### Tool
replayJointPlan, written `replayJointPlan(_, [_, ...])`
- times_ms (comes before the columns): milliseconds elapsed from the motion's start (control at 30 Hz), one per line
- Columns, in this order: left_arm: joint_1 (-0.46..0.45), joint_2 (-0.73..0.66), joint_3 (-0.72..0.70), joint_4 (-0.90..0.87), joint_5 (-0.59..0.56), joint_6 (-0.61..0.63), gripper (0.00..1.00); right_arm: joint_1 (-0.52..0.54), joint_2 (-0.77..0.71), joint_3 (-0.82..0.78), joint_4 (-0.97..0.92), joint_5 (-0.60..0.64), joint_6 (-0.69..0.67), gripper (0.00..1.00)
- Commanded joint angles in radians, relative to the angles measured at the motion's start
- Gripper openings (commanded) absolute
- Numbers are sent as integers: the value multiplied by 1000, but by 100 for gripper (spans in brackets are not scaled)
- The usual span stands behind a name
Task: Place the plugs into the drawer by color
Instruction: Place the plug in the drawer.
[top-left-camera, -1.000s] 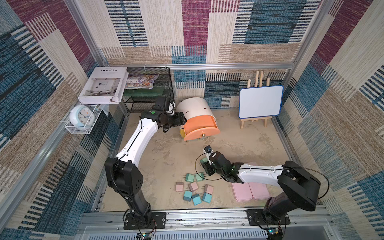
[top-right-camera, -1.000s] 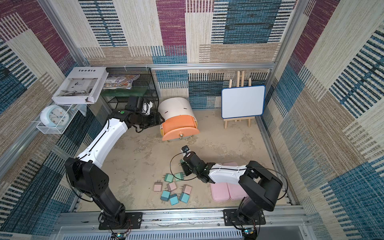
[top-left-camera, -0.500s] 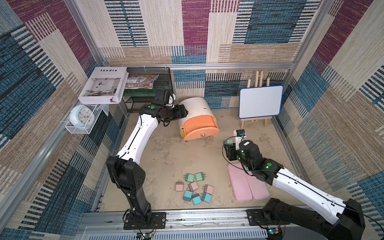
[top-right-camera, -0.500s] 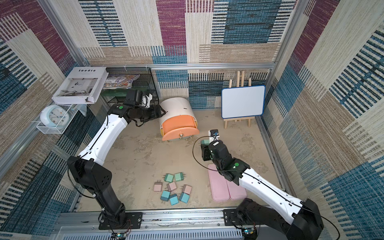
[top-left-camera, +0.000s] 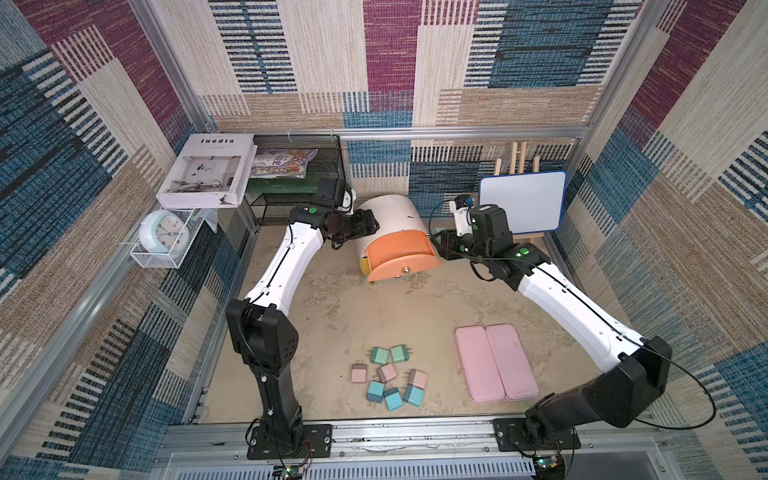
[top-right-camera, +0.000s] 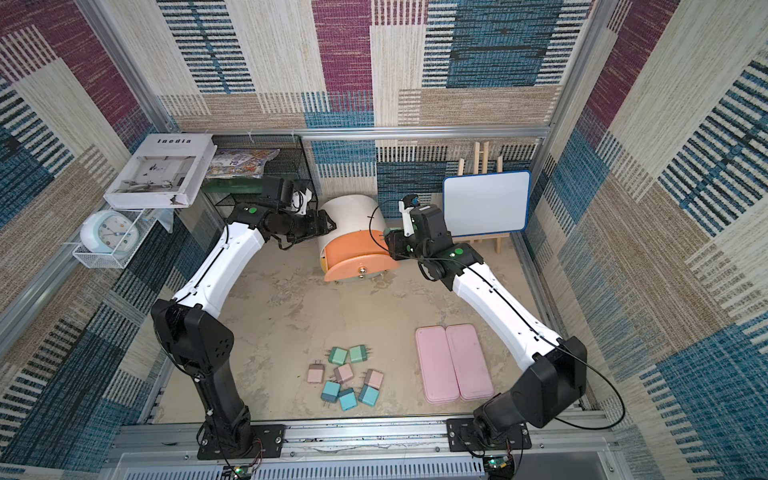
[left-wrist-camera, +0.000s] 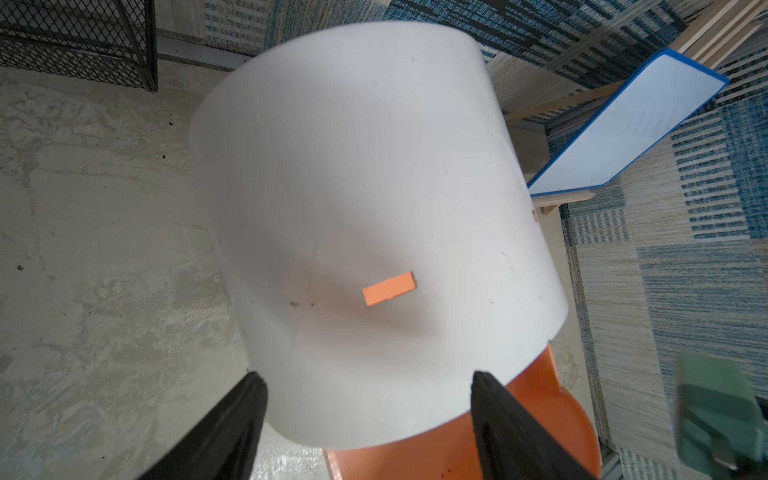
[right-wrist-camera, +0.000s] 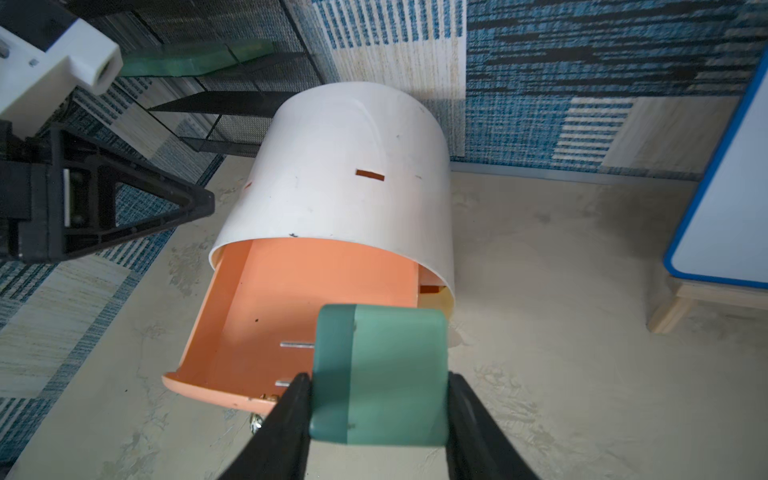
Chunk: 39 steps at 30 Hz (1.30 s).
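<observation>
The drawer (top-left-camera: 390, 216) is a white drum cabinet at the back of the floor, and its peach top drawer (top-left-camera: 399, 253) is pulled out. My right gripper (right-wrist-camera: 379, 377) is shut on a green plug (right-wrist-camera: 390, 374). It holds the plug just off the open peach drawer's (right-wrist-camera: 266, 316) right side, prongs pointing in over the tray. My left gripper (left-wrist-camera: 365, 374) is open, its fingertips at the drum's (left-wrist-camera: 374, 187) left wall. Near the front edge lie two green plugs (top-left-camera: 380, 355), three pink plugs (top-left-camera: 387, 373) and three blue plugs (top-left-camera: 392, 399) in a loose cluster.
Two flat pink cases (top-left-camera: 494, 363) lie side by side at the front right. A small whiteboard on an easel (top-left-camera: 521, 201) stands right behind the right wrist. A black wire rack (top-left-camera: 299, 166) stands behind the left arm, with a book and a clock to its left.
My right arm has swung from the plug cluster up to the open peach drawer, carrying the green plug. My left gripper has edged a little closer to the drum's side.
</observation>
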<state>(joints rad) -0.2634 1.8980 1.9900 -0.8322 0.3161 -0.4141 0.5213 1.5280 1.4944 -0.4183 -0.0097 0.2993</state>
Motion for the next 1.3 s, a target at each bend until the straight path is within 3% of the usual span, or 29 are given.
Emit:
replayJointPlan(0, [4, -2, -7, -12, 5, 17, 81, -5, 73, 71, -56, -72, -15, 48])
replayJointPlan(467, [7, 1, -35, -11, 23, 12, 81, -5, 260, 158, -22, -81, -40, 48])
replayJointPlan(933, [7, -8, -55, -12, 12, 17, 81, 27, 312, 170, 34, 87, -65, 51])
replayJointPlan(1267, [7, -13, -61, -11, 12, 17, 81, 35, 302, 186, 63, 82, -61, 69])
